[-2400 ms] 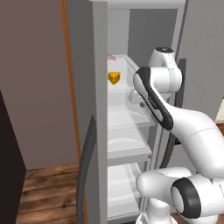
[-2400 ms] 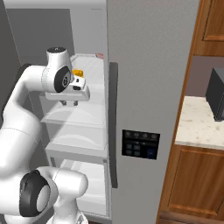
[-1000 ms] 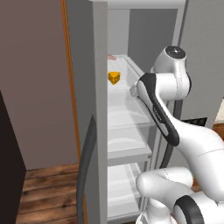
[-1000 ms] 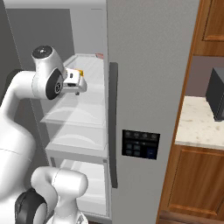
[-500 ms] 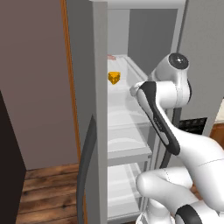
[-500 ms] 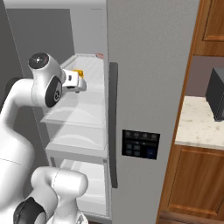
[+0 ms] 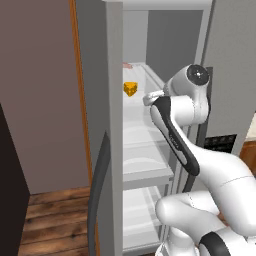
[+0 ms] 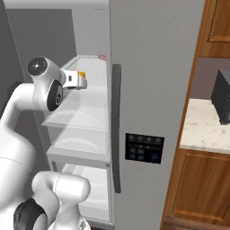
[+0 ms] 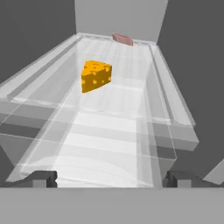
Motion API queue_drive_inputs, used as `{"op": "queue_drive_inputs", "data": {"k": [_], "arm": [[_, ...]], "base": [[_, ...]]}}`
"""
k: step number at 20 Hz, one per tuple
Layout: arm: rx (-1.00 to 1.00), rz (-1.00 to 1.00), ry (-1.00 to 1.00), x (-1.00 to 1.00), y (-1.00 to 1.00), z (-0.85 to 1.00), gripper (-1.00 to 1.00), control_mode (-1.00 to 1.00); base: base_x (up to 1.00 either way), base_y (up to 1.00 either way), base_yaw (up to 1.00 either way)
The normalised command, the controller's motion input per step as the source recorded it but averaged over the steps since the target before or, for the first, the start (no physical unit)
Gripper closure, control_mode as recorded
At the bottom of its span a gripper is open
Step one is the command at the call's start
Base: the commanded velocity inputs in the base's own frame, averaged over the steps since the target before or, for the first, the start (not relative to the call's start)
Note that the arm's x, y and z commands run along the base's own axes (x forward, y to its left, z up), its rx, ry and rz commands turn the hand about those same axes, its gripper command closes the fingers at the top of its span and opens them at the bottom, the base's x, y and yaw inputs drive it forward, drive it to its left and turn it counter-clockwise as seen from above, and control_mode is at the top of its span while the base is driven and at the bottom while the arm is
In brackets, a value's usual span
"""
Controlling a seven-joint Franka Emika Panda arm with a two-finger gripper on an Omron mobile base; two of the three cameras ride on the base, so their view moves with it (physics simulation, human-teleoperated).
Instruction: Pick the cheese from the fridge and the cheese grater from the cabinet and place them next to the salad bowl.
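The cheese [image 9: 96, 75], a small orange-yellow wedge with holes, stands on a white upper shelf inside the open fridge [image 7: 115, 55]. It also shows in the left base view as cheese [image 7: 130, 89], and in the right base view as cheese [image 8: 82, 74], partly hidden behind the hand. My gripper [image 9: 111, 179] hovers at the shelf's front edge, pointing at the wedge and well short of it. Its fingertips [image 9: 41, 178] stand wide apart, open, with nothing between them. The cheese grater and the salad bowl are out of view.
A small pink-red item [image 9: 123, 39] lies at the back of the same shelf. The fridge's open door with its long dark handle [image 7: 100, 190] stands at left. The shut door [image 8: 152, 67] carries a control panel. Right of it, a pale counter [image 8: 202, 130] holds a dark appliance [image 8: 222, 96].
The arm's upper joints have swung outward, away from the fridge opening, while the hand stayed near the shelf's front. The gripper stayed open and the cheese has not moved.
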Motion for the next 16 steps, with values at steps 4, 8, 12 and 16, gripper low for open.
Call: {"op": "queue_drive_inputs", "data": {"k": [4, 8, 12, 16], "arm": [[-0.04, 0.00, -0.03, 0.46, 0.10, 0.11, -1.00, -1.00], [0.00, 0.00, -0.03, 0.35, 0.01, 0.04, -1.00, -1.00], [0.00, 0.00, -0.04, 0.42, 0.04, 0.00, -1.00, -1.00], [0.00, 0.00, -0.05, 0.45, 0.03, 0.00, -1.00, -1.00]], "base": [[0.00, 0.00, 0.00], [0.00, 0.00, 0.00], [0.00, 0.00, 0.00], [0.00, 0.00, 0.00]]}}
